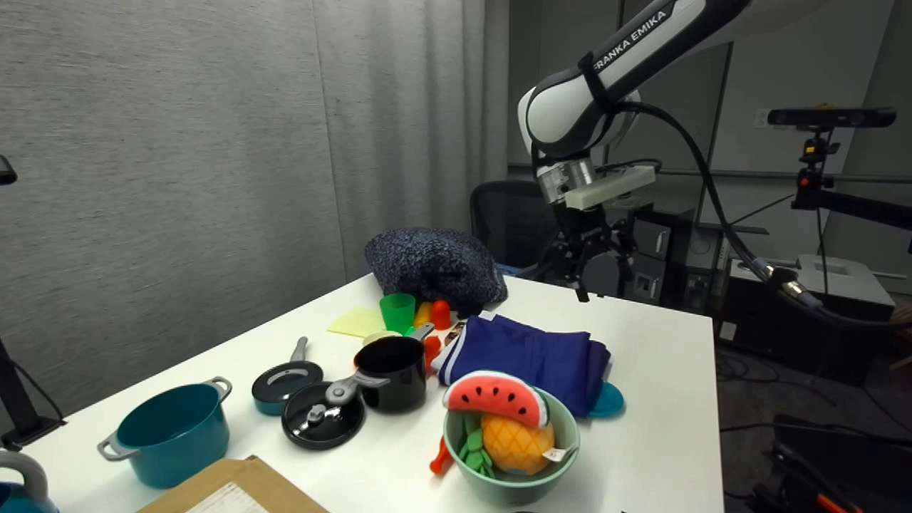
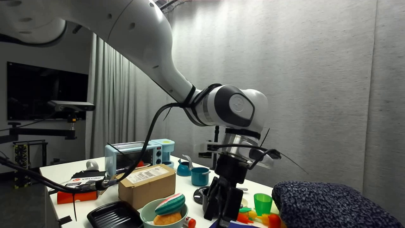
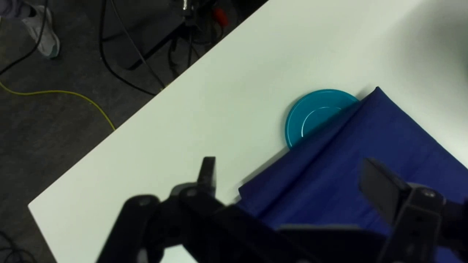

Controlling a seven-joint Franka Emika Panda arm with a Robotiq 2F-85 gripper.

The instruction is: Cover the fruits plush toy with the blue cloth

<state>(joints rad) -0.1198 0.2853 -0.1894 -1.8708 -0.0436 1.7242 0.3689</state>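
The blue cloth [image 1: 531, 356] lies folded and rumpled on the white table, partly over a teal plate [image 1: 608, 401]. It fills much of the wrist view [image 3: 329, 171], and a sliver shows in an exterior view [image 2: 239, 225]. Beside it, a pale green bowl [image 1: 509, 491] holds a watermelon slice plush [image 1: 495, 396] on top of a pineapple plush [image 1: 516, 443]. The plush toys are uncovered. My gripper [image 1: 604, 286] is open and empty above the table, near the cloth. In the wrist view its fingers [image 3: 289, 168] stand wide apart, one over the cloth and one over bare table.
A dark navy bumpy mound [image 1: 434, 267] stands at a table corner. A green cup [image 1: 397, 313], a black pot [image 1: 392, 374] and a teal pot [image 1: 174, 434] stand near the cloth and bowl. A cardboard box [image 2: 148, 188] and a black tray [image 2: 115, 215] lie beyond the bowl.
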